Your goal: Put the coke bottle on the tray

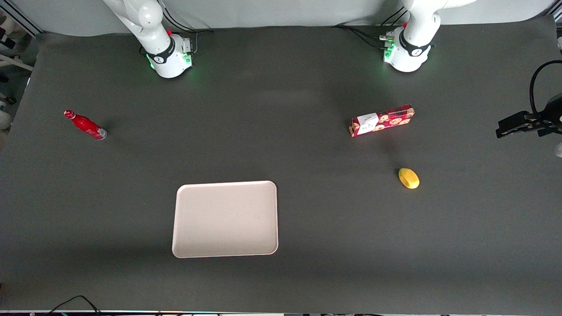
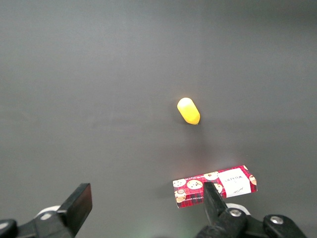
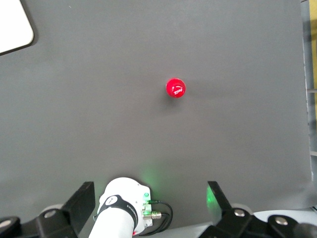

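Three cameras, all looking down

From high in front we see the whole table (image 1: 307,109); our right wrist camera, above the coke bottle (image 3: 175,88), shares it and the tray (image 3: 12,27) corner.

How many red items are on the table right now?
2. The coke bottle stands toward the working arm's end of the table, off the tray. The cookie box lies toward the parked arm's end. The gripper hangs high above the bottle, jaws open.
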Available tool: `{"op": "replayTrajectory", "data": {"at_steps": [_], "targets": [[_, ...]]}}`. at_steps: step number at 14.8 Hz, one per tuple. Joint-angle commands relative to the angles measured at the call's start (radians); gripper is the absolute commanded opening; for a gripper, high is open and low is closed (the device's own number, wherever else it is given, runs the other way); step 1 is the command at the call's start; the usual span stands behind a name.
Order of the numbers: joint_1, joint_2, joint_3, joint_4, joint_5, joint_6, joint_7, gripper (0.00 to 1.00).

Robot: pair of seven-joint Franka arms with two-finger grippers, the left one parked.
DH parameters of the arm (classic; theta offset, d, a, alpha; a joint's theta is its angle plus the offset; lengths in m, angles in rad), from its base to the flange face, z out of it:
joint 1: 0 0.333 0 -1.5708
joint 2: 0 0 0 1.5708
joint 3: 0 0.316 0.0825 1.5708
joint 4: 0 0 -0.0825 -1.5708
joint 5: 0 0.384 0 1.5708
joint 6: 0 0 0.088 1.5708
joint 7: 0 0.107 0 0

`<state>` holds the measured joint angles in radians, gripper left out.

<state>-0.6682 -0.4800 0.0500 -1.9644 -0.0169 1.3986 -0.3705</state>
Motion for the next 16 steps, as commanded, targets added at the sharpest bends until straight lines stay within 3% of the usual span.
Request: {"op": "replayTrajectory", "data": {"at_steps": [1,3,7,13,16], "targets": [[-0.013,0.061,0.016,0.024,-0.020,-0.010,0.004,1.00],[-0.025,0.070,0.011,-0.042,-0.020,0.083,0.002,1.00],[-0.070,0.081,0.004,-0.275,-0.009,0.408,-0.011,1.00],[-0.100,0.148,-0.001,-0.456,0.035,0.681,-0.011,1.00],[-0.135,0.225,-0.001,-0.484,0.087,0.758,-0.065,1.00]]}}
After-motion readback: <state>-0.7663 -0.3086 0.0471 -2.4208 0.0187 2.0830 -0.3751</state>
